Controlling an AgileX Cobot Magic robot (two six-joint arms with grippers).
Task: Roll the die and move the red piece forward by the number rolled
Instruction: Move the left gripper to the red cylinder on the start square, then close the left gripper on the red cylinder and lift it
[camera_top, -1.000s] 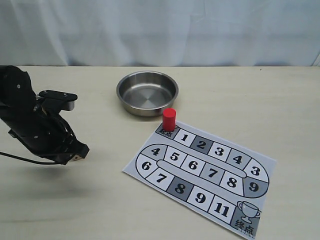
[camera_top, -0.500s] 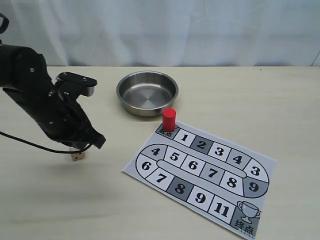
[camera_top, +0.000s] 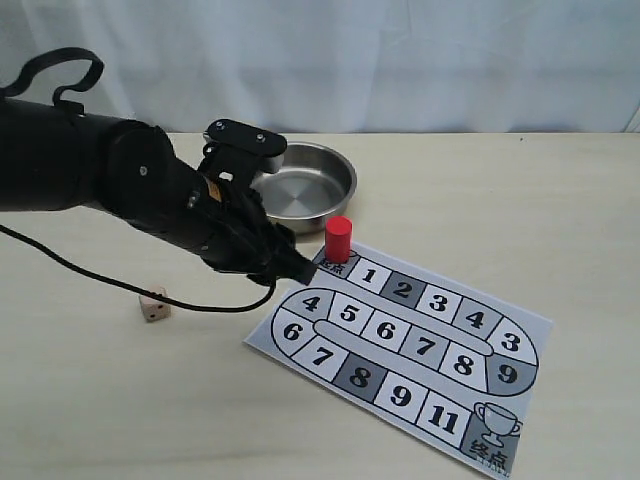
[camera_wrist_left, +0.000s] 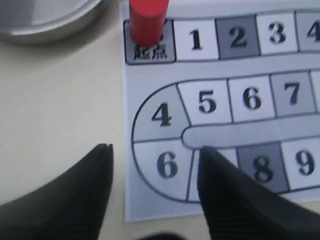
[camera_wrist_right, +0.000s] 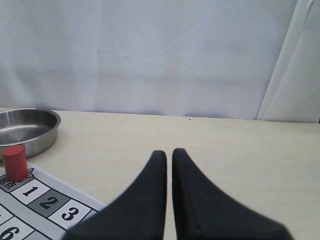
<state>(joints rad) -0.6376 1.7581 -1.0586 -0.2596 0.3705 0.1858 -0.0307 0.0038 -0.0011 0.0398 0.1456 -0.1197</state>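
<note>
The tan wooden die (camera_top: 153, 304) lies on the table to the left of the numbered board (camera_top: 400, 340). On the board's start square stands the red piece (camera_top: 338, 238), which also shows in the left wrist view (camera_wrist_left: 146, 20) and the right wrist view (camera_wrist_right: 14, 162). My left gripper (camera_top: 290, 268) hovers open and empty over the board's near-left corner, between the die and the red piece; in its wrist view (camera_wrist_left: 155, 150) square 6 shows between its jaws. My right gripper (camera_wrist_right: 169, 152) is shut and empty, out of the exterior view.
A steel bowl (camera_top: 295, 184) sits behind the red piece, just beyond the left arm. The board (camera_wrist_left: 240, 105) carries numbered squares and a trophy square (camera_top: 492, 432) at its near right end. A black cable (camera_top: 60, 275) trails from the left arm across the table.
The left gripper let the die go onto the table, then swung right toward the board and the red piece. The die now lies still where it dropped.
</note>
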